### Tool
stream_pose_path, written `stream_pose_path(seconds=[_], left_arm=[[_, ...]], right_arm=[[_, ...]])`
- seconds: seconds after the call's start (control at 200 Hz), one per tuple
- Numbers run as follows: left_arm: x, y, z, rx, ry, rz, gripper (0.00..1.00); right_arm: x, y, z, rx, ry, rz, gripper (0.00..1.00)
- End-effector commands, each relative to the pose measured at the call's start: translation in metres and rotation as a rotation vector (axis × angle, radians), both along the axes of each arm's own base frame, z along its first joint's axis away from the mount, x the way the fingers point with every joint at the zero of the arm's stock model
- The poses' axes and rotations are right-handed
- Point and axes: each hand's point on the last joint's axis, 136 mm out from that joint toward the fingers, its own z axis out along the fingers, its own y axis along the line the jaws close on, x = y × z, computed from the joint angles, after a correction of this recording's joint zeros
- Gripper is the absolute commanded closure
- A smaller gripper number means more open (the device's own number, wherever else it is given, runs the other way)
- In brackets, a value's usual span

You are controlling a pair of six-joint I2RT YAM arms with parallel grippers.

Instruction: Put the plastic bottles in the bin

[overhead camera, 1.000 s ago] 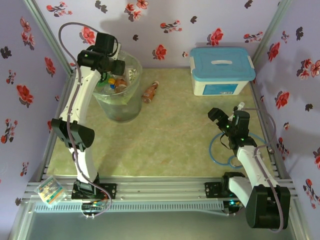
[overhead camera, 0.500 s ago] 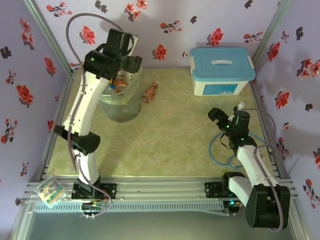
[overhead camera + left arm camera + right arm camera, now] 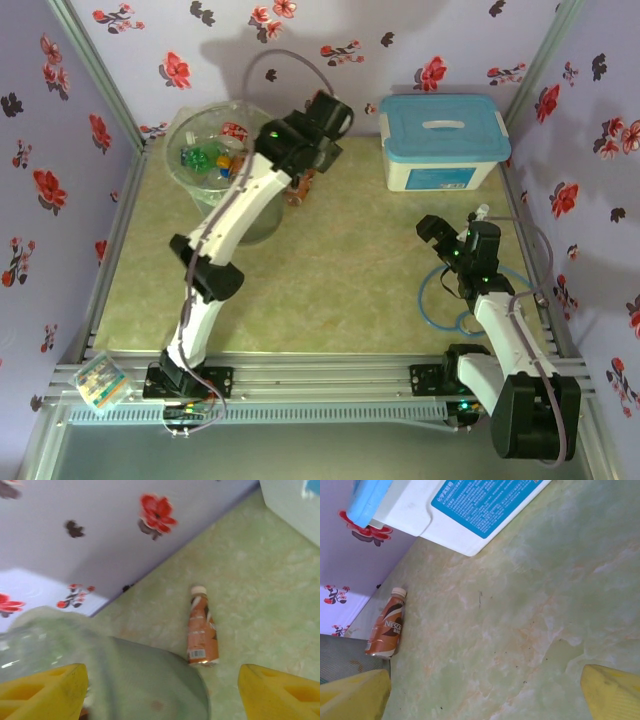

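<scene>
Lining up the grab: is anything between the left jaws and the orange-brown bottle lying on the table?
Nothing covers the orange-brown plastic bottle. But the round translucent grey-green bin's wall sits right beside its base, below the open left jaws, and may crowd them coming down.

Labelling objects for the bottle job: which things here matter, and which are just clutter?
Job:
bin
bottles inside it
brown bottle lying beside the bin

Clutter:
white box with blue lid
small colourful box, near-left corner
</scene>
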Motion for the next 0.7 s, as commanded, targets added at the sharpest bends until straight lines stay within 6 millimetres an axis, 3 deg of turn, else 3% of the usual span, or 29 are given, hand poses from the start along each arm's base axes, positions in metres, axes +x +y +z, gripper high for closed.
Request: stream_pose_path(seconds=[0.0,0.14,0.33,0.54,0.695], left_arm=[[0.002,-0.018,-0.014,0.057,-0.012,-0.026,0.21],[0.012,-0.039,-0.062,0.102,0.05,-0.051,0.19],[0.031,-0.05,-0.125,0.124,0.139,-0.059,0.17],[0.051,-0.026,-0.189,0.165,0.247,0.012,0.15],[0.066,-0.012,-0.217,0.168,0.277,0.052,0.14]], right_arm=[[-0.002,-0.001,0.004,0.01,-0.008,-0.008,0.02],[-0.002,-0.001,0.003,0.023,-0.006,-0.011,0.02],[-0.003,0.0,0.001,0.03,-0.004,-0.011,0.02],[-0.005,-0.001,0.0,0.023,0.0,-0.014,0.02],[-0.005,0.0,-0.003,0.033,0.003,-0.013,0.02]])
